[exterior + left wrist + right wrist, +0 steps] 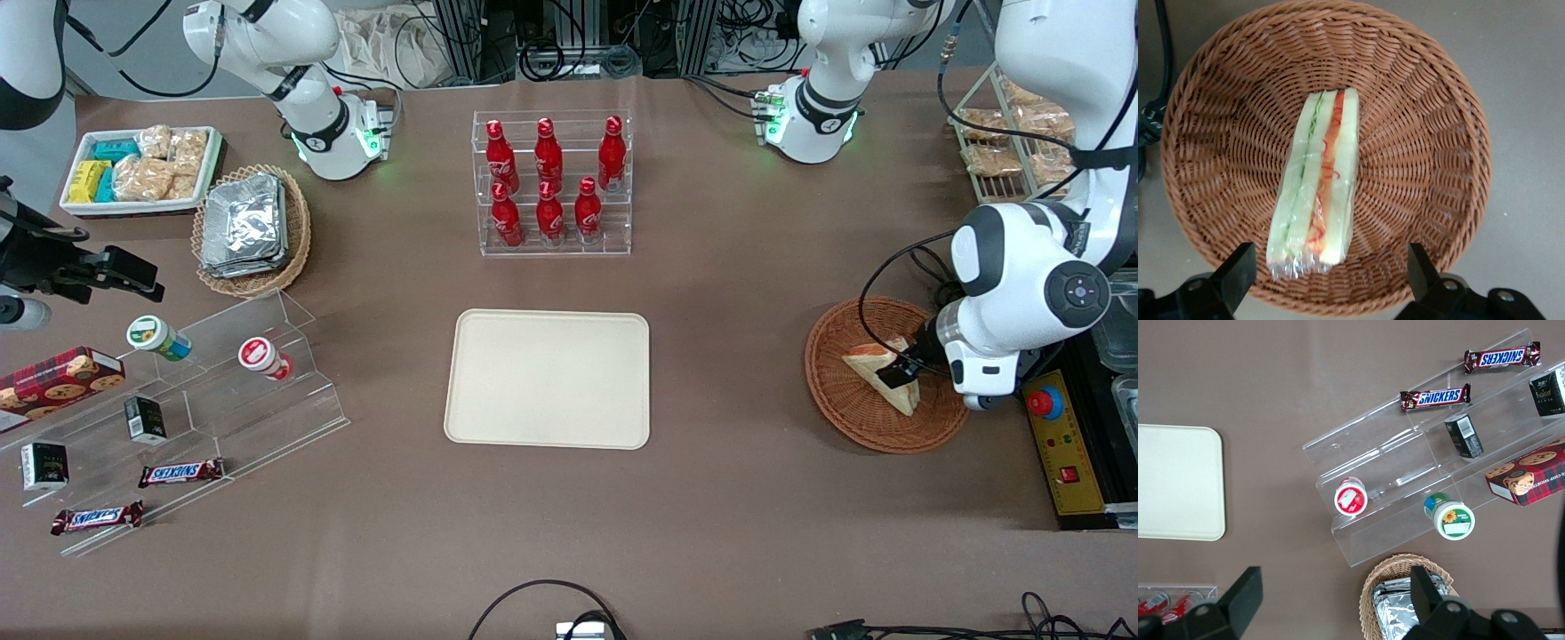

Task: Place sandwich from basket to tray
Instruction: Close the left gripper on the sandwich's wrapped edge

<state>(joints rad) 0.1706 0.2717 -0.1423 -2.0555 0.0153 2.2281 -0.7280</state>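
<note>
Even, bright overhead light on my table (729, 267); shadows are soft and short, the darkest under my arm beside the basket (845, 400). Mild glare on the sandwich (1317, 200) wrap and the foil packs (242, 222). My gripper (1326, 280) hangs over the basket, fingers spread, slightly soft-focus.

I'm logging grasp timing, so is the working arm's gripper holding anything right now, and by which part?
Nothing. The gripper hangs open above the sandwich in the basket, fingers apart.
</note>
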